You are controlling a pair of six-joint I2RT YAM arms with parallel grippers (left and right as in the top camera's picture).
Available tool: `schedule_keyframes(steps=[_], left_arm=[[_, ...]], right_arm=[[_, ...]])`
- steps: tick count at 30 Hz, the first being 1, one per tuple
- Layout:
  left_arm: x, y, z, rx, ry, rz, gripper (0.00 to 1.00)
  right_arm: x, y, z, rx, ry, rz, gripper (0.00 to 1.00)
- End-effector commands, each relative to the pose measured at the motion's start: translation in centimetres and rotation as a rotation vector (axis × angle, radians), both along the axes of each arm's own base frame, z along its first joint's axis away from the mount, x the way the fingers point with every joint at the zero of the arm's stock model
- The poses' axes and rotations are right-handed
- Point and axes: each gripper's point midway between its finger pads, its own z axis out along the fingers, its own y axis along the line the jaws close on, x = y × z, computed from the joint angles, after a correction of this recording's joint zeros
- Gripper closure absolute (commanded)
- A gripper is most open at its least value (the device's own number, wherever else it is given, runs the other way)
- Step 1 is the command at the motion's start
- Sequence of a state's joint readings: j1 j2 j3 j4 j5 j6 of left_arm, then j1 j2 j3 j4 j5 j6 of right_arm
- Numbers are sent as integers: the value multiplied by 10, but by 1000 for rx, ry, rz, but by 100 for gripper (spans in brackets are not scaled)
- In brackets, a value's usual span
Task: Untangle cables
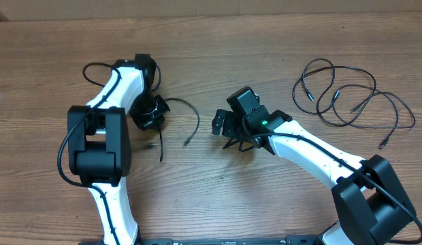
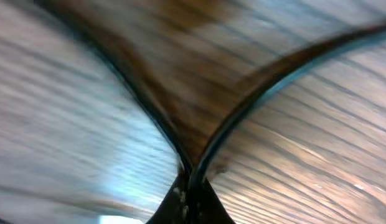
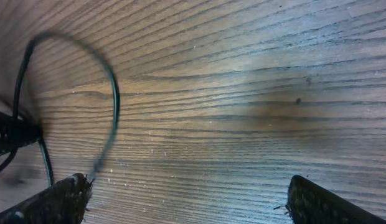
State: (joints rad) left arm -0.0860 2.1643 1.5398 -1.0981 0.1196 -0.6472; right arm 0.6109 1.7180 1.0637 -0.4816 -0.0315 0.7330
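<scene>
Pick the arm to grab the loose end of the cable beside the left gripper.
Right. The right gripper is open, empty and nearest the loose end. The left gripper is shut on that cable, so it cannot take the end too.

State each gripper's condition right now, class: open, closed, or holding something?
Left gripper: closed on a cable.
Right gripper: open, holding nothing.

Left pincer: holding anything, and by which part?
The left pincer is shut on a black cable, pinched partway along its length; two strands leave the grip. The right pincer is open, empty.
</scene>
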Motion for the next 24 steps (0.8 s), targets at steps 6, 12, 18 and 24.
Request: schedule_keyframes(steps=[6,12,18,24], left_arm=[[11,-76,-28,-405,-122,-301,96],[29,-101,-2,-538,-204,-363,96],[57,-112,57,-585,-284,-447,93],[74,-94,98,-444,-308,-483,66]], right_arm=[[5,-7,-3,-39,-30,-24,0],[5,-7,-3,-40,-31,-25,0],[5,-8,-2,-40,-32,-26,0],[7,-9,-2,-38,-34,-31,0]])
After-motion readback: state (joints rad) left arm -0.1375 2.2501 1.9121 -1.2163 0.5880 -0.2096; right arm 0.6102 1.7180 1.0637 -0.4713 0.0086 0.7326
